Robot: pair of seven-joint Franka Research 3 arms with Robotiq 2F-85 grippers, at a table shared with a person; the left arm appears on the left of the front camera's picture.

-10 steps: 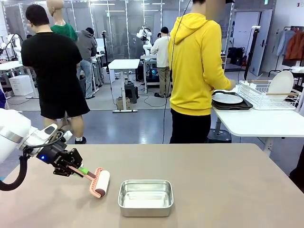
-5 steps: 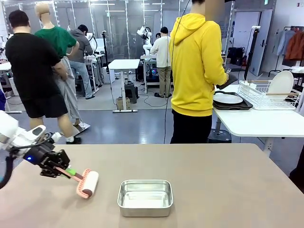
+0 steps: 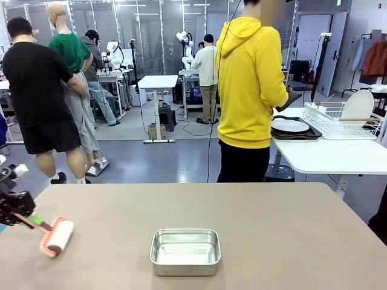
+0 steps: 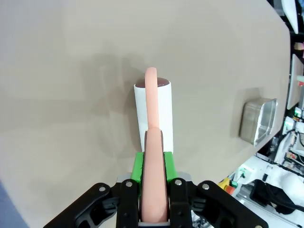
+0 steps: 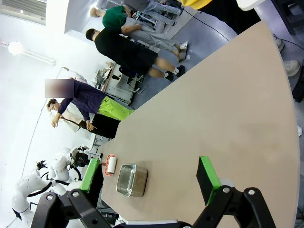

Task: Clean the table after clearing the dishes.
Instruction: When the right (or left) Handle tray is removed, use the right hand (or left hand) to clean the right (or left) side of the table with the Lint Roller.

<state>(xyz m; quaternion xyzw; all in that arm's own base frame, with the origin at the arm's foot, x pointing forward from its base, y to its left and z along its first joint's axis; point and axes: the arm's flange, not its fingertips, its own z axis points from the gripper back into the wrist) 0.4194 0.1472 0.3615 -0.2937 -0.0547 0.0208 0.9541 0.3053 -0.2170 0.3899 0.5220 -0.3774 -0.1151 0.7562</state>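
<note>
Left claw (image 4: 154, 209) clamped on pink lint roller (image 3: 57, 235) handle, near-left of table (image 3: 272, 229); roller axis runs front-to-back, uncleaned top lies rightward. Right claw (image 5: 147, 178) wide open, empty. Dishes (image 3: 290, 127) on far white table.

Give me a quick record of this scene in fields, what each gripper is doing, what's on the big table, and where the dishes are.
left gripper: shut on the pink handle of the lint roller, roller head lying on the table near its left edge
right gripper: open, holding nothing, above the table
on the table: small square steel pan, near the middle front
dishes: white plate on a dark tray on the white side table
person: in a yellow hoodie, standing at the side table
</note>
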